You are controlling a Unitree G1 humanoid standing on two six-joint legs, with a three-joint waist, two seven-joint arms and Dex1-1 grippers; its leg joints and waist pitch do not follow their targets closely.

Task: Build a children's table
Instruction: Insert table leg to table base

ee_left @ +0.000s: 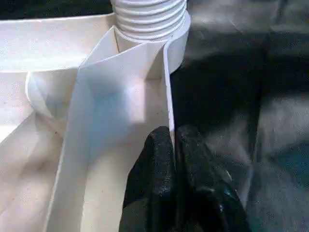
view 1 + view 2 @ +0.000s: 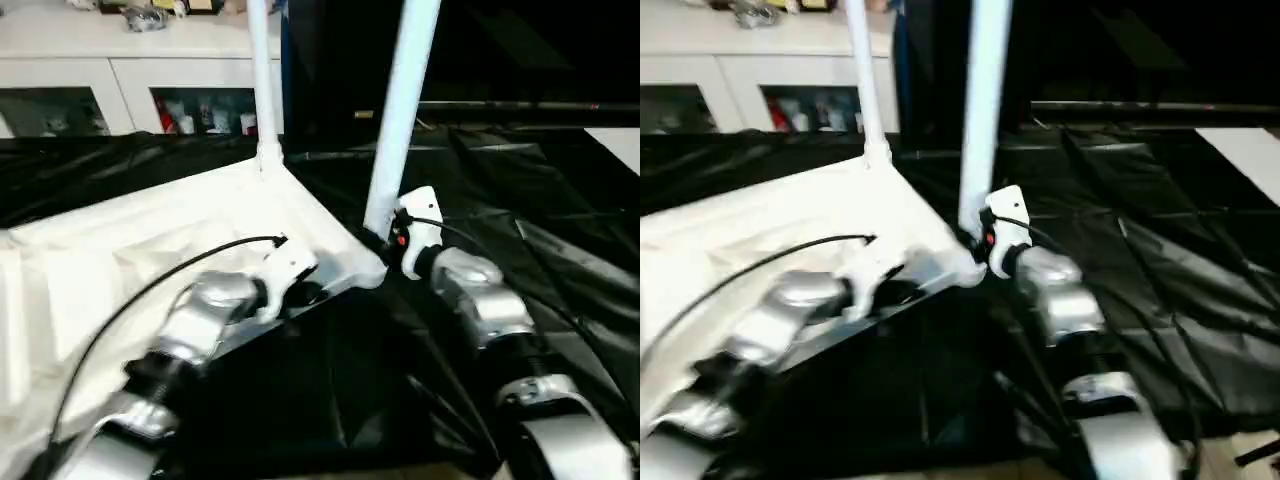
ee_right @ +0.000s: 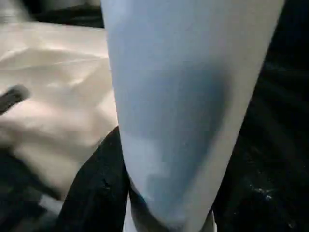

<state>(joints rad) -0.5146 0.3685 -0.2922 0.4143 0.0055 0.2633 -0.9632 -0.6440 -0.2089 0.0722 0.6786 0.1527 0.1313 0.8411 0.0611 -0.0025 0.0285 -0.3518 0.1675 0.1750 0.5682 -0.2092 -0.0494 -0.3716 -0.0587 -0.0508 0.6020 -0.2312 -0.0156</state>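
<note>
Upside down, the children's table [image 2: 150, 250] lies on black plastic sheeting [image 2: 520, 230], ribbed underside up, with two white tube legs [image 2: 262, 80] rising from its far and near corners. Left tool [image 1: 173, 145] pinches the tabletop's thin rim near the threaded leg socket [image 1: 149, 19]. Right tool [image 2: 385, 240] grips the nearer leg [image 2: 400, 110] low, just above its corner. A white cabinet [image 2: 120, 70] stands behind.
</note>
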